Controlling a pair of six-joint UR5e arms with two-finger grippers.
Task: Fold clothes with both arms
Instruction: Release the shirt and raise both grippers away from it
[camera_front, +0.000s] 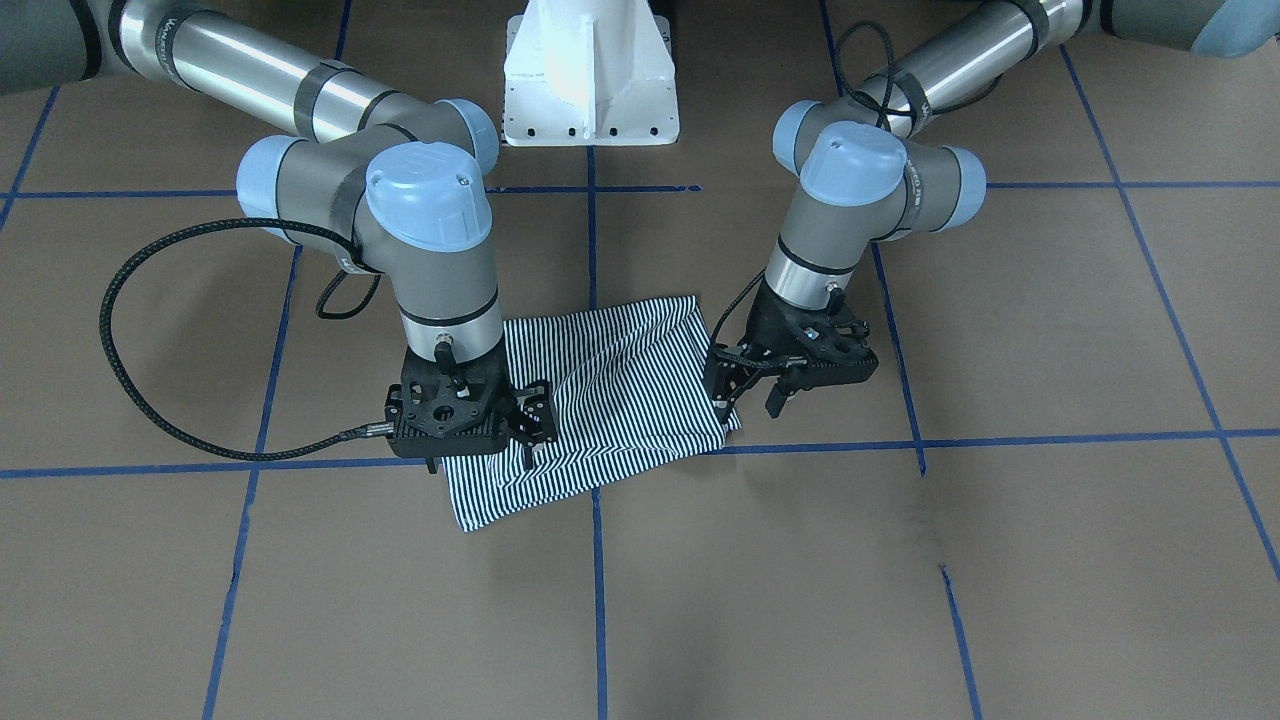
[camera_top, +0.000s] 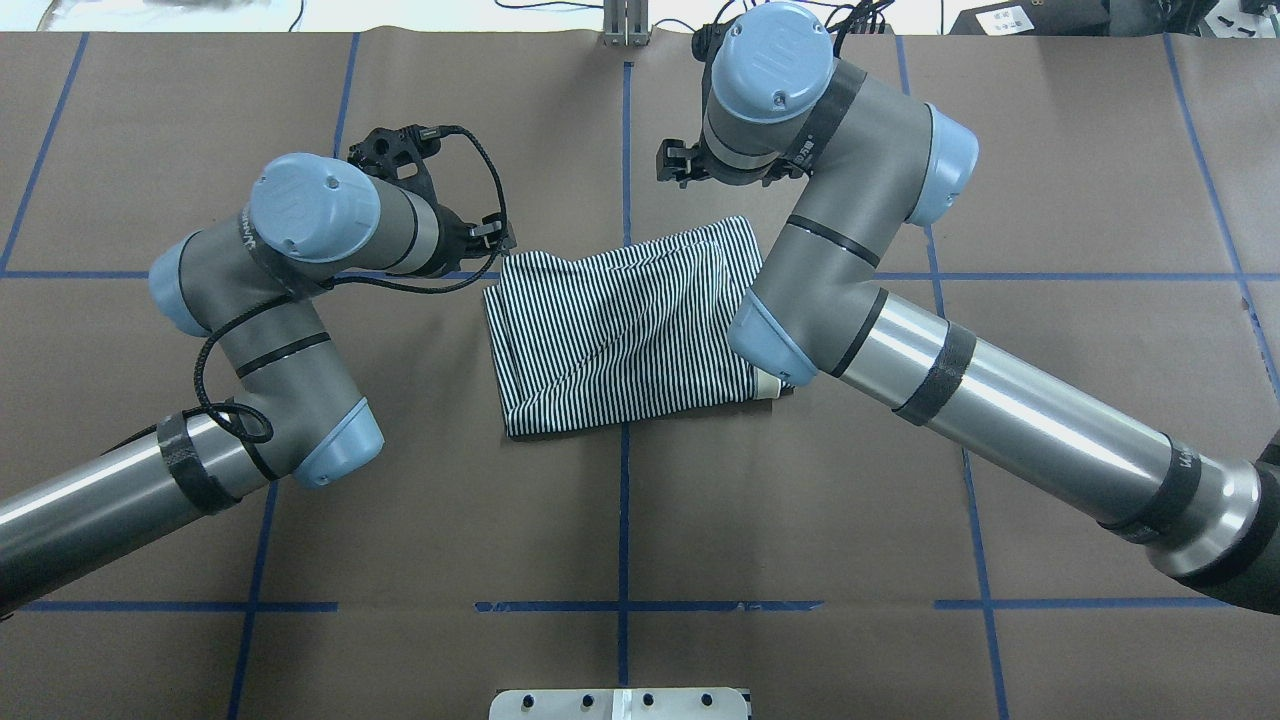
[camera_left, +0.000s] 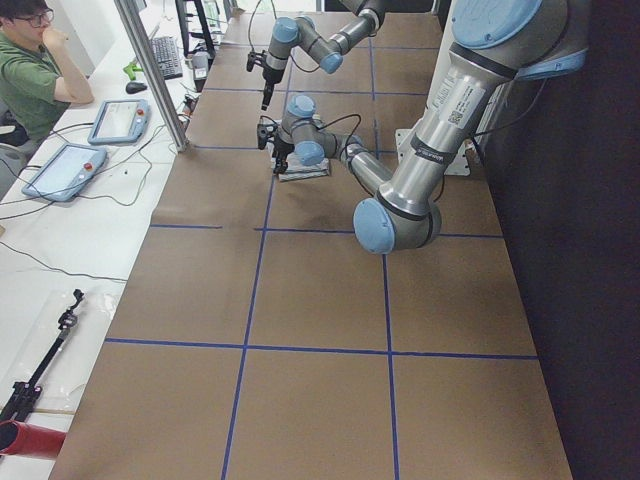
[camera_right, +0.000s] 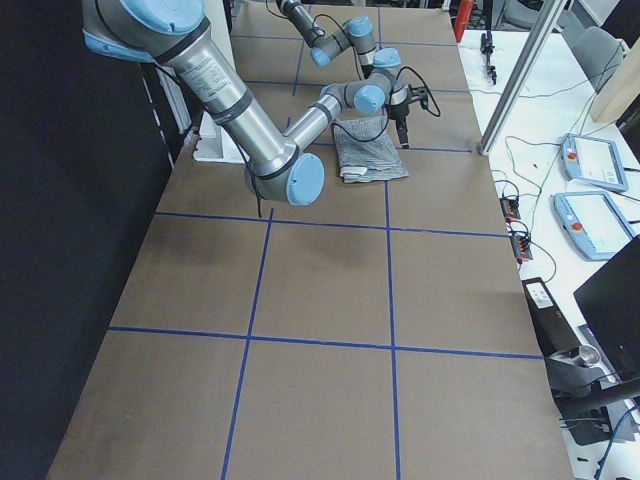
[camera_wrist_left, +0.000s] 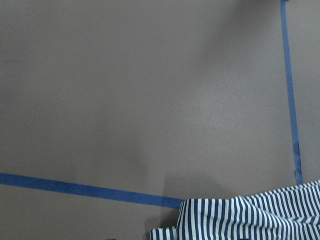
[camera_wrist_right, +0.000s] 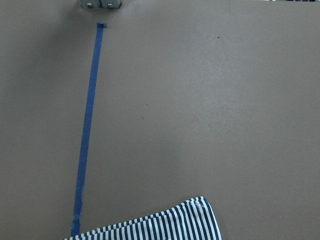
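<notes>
Front-facing camera first. The thin-striped navy-and-white polo shirt (camera_front: 620, 390) lies folded into a rough rectangle in the middle of the brown paper-covered table (camera_front: 900, 580), straddling a blue tape line (camera_front: 1000, 438). The black two-finger left gripper (camera_front: 748, 395) hangs at one side edge, its prongs looking parted with nothing between them. The black right gripper (camera_front: 528, 430) sits over the opposite side, and it is parted wide.

Overhead now. Both are at the shirt's far corners: the left gripper (camera_top: 490, 235) just beside one, the right gripper (camera_top: 680, 165) a little beyond the other. A cream collar (camera_top: 768, 386) peeks out at the near edge, under the right arm's elbow.

Side cameras are too distant to add anything beyond the shirt (camera_right: 370, 150) lying flat between the arms.

Wrist cameras each show only a striped corner (camera_wrist_left: 250, 220) (camera_wrist_right: 165, 225) at the bottom of the picture and bare table. No fingers are in sight and no cloth is in hand.

My read is that another fold is coming, far edge to near. To do it well, pinch every layer at both corners, lift level and travel together. Keep the edge taut and land it square on the near edge.
</notes>
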